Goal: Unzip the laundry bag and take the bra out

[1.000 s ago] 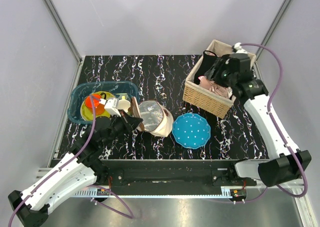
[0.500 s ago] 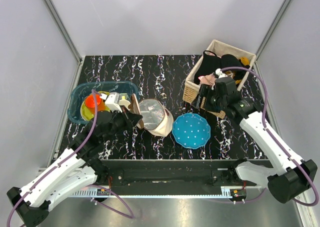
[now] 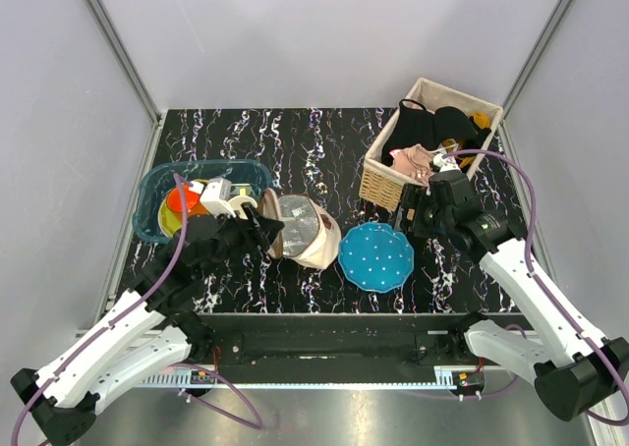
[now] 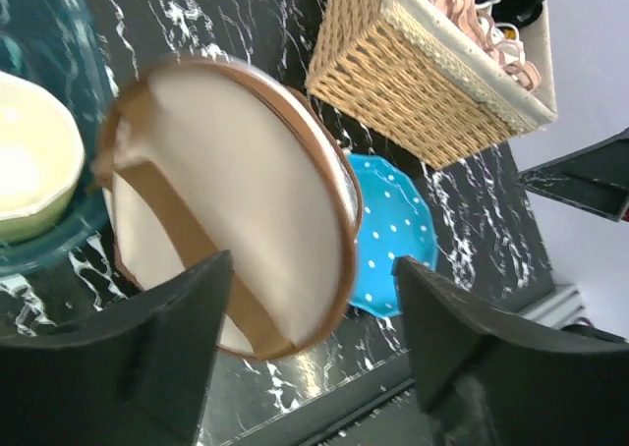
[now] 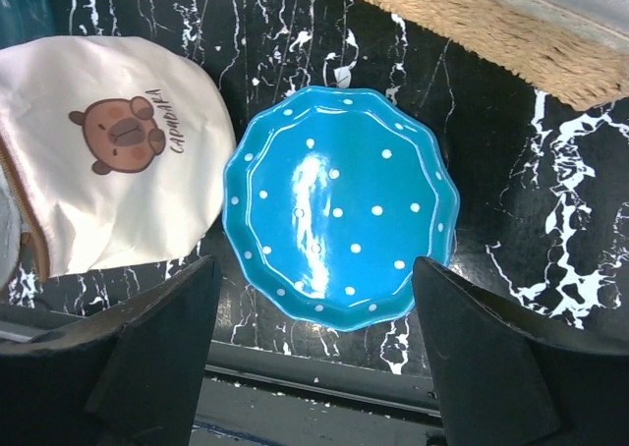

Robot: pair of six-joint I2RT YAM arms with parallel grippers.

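Note:
The cream laundry bag with brown zip trim lies on its side at the table's front middle, its grey inside facing the left arm. My left gripper hangs open just left of it. In the left wrist view the bag's cream face and brown strap fill the space in front of the open left gripper, which grips nothing. The pale pink bra lies in the wicker basket. My right gripper stands open and empty over the blue dotted plate, with the bag to its left.
The blue dotted plate sits right of the bag. A teal tub with dishes stands at the left. Black and mustard clothes fill the back of the basket. The table's front edge runs just below the plate.
My left gripper has opened and let go of the bag's edge. My right arm has drawn back from the basket toward the front, opening wider, and the bra stayed in the basket.

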